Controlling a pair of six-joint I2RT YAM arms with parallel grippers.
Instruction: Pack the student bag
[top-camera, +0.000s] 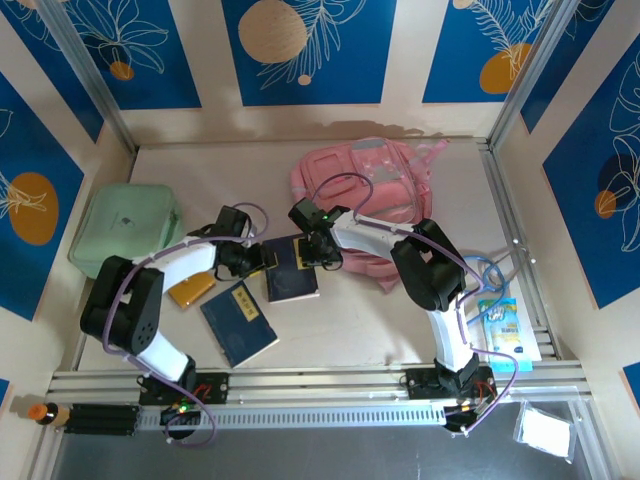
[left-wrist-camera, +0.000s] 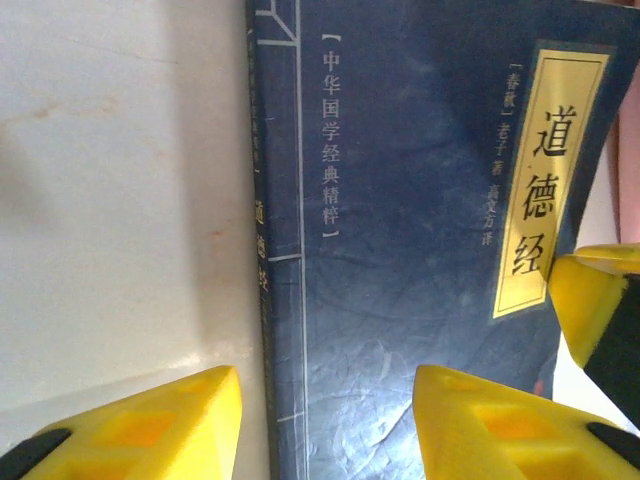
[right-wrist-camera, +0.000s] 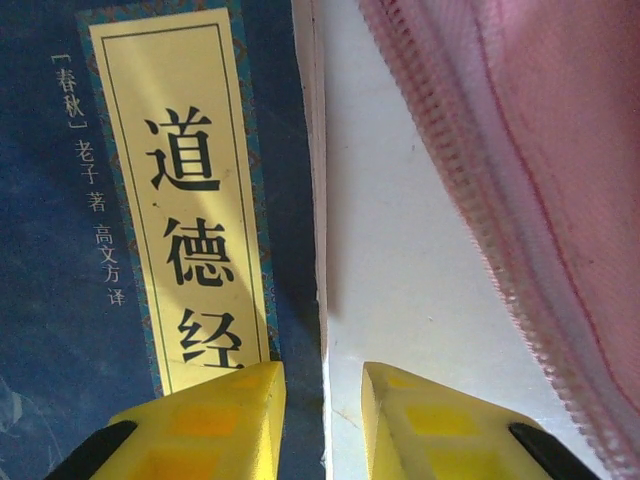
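packing is only starting: beside the student bag (top-camera: 370, 190), half-wide left fingers (left-wrist-camera: 150, 425) and narrow right fingers (right-wrist-camera: 215, 425) are straddling a blue book (top-camera: 292, 282).

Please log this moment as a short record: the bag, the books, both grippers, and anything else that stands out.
student bag: pink, lying at the far middle of the table
book: dark blue, flat on the table beside the bag, between both grippers
left gripper: open, astride the book's spine edge
right gripper: jaws narrowly apart, astride the book's opposite edge, near the bag's zipper
second book: dark blue, flat, nearer the left arm's base
mint-green case: far left of the table
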